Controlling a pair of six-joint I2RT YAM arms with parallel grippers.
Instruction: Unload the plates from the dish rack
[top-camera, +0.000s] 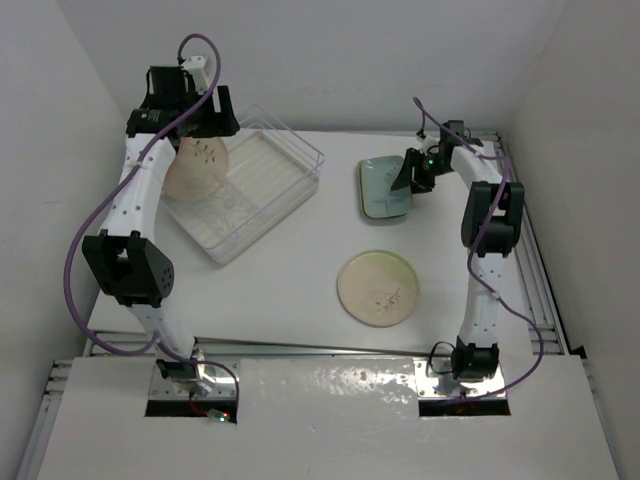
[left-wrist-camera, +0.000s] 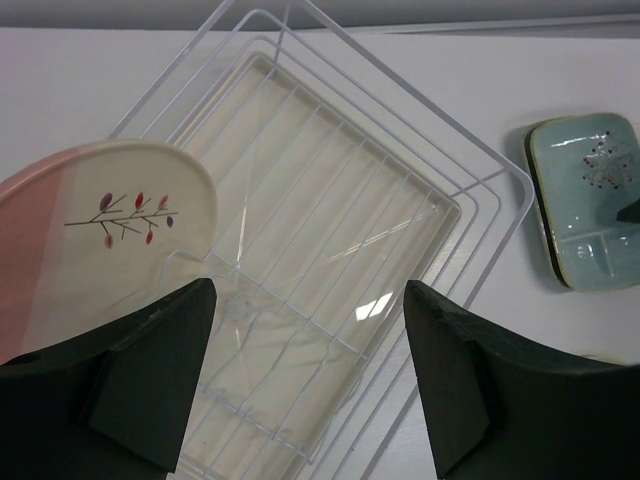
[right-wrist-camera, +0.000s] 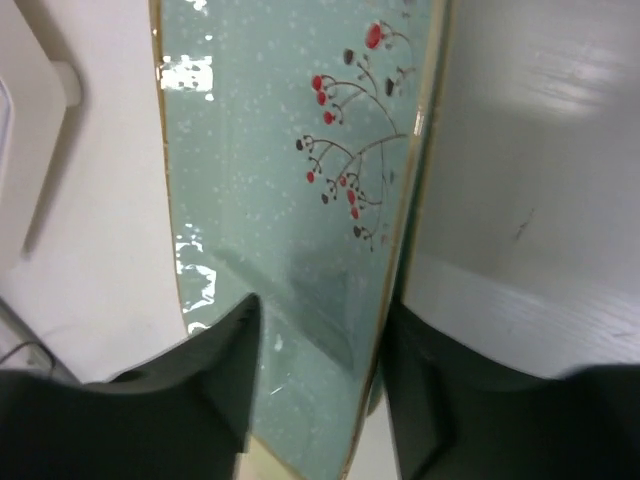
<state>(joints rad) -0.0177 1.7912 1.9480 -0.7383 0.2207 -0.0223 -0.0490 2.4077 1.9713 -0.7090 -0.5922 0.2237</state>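
Pink plate (top-camera: 197, 165) is the only plate I see in the rack (top-camera: 262, 190); it stands on edge at the rack's left end, tilted against the wall

Yellow plate (top-camera: 378, 288) lies flat on the table (top-camera: 290, 270), well apart from the rack. Blue plate (top-camera: 384, 188) lies flat further back, on what looks like a second blue plate beneath it; I cannot tell for certain

Right gripper (right-wrist-camera: 320, 330): jaws part-open, astride the near rim of the blue plate. The rim sits close to one finger with a clear gap on the other side, so I read it as not pinching. The plate rests on the stack, not on the jaws

Left gripper (left-wrist-camera: 308, 300): jaws wide apart, holding nothing, hovering over the rack. In the wrist view the pink plate sits off to the left of the gap, not between the fingers

Step in hand, my judgement: setting down the blue plate is about done, and the pink plate is next, which would finish the unloading

Next move calls for:
- lifting the right arm straight off the rim so that the plate is not dragged
- shifting the left arm sideways until the pink plate's top edge lies between the fingers, then lowering and closing on it
- pulling upward to clear the rack wall before swinging out to the table

Risk: the glazed rim may slip, or the rack may shift if the plate catches
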